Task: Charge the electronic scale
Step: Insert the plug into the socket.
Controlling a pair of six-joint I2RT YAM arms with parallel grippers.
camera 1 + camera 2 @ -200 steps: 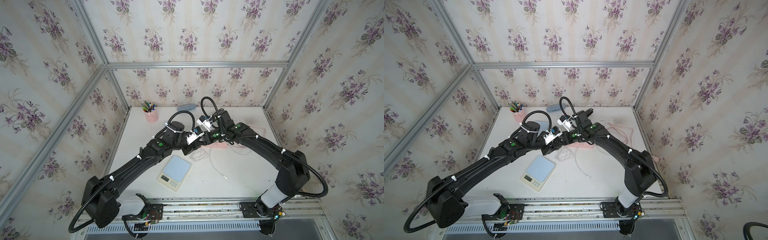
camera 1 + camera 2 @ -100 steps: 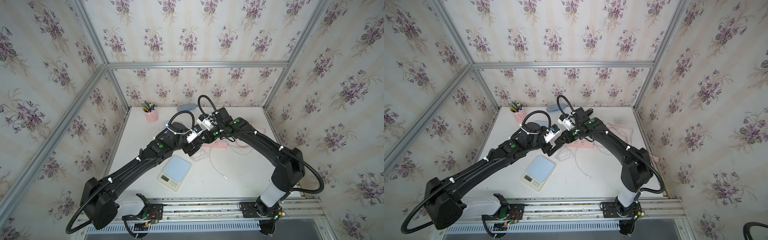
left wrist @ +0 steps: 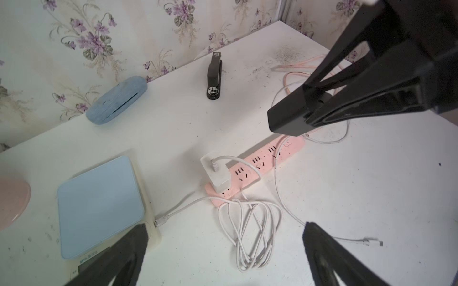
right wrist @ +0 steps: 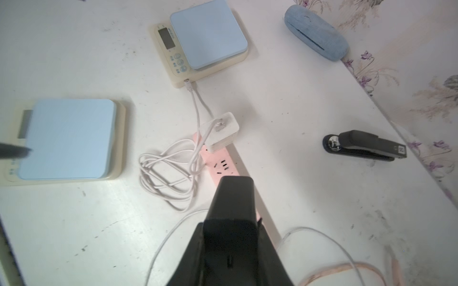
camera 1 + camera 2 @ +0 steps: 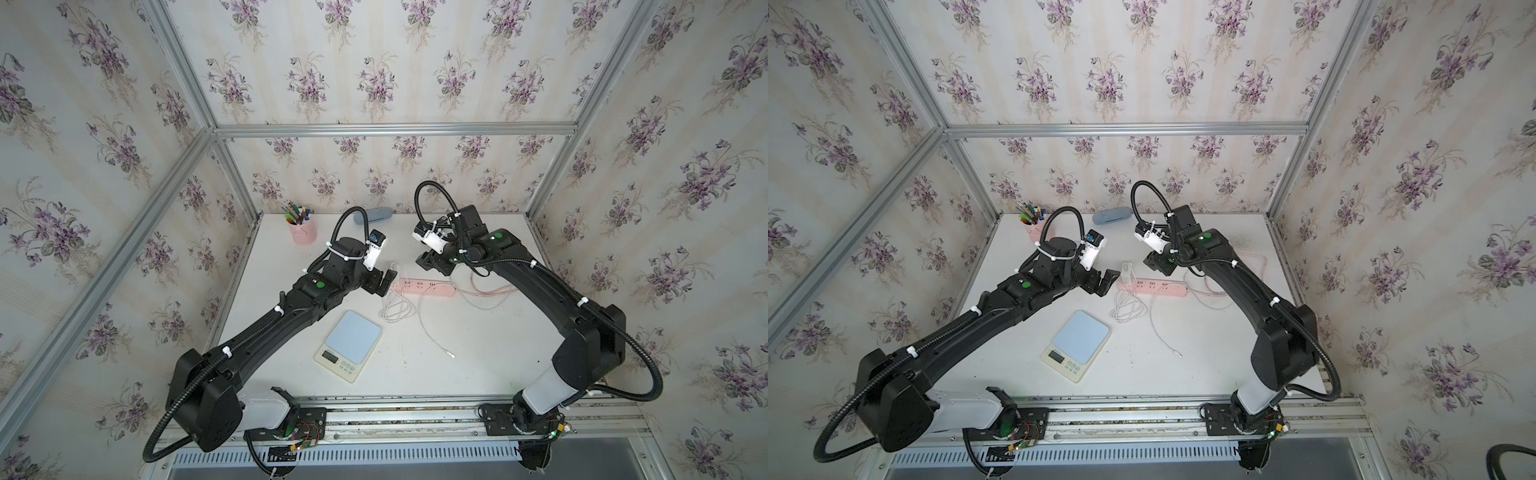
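The electronic scale (image 5: 349, 345) lies flat on the table (image 5: 498, 365) near the front edge, between my two arms, with its blue platform facing up. My left claw (image 5: 384, 283) hovers just beside the left end of the pink power strip (image 5: 432, 287). Its jaws are spread wide and grip nothing. My right claw (image 5: 428, 262) hangs over the same strip from the opposite side. In the right wrist view, its jaws are closed together into a single black tip. A white charger block (image 3: 216, 170) stands upright in the end socket of the strip, on the side nearest my left claw. A white cable (image 3: 250, 232) leaves the top of the block and lies coiled on the table between the strip and the scale. Its connector (image 3: 159, 221) rests at the edge of a second scale's base, farther back behind my left arm, but I cannot tell whether it is seated in a port. A second white cable (image 5: 428, 328) crosses the strip and ends loose on the table to the right of the scale. A pen cup (image 5: 302, 233) and a blue glasses case (image 5: 374, 215) stand along the back wall, with a black stapler (image 3: 214, 76) near them.
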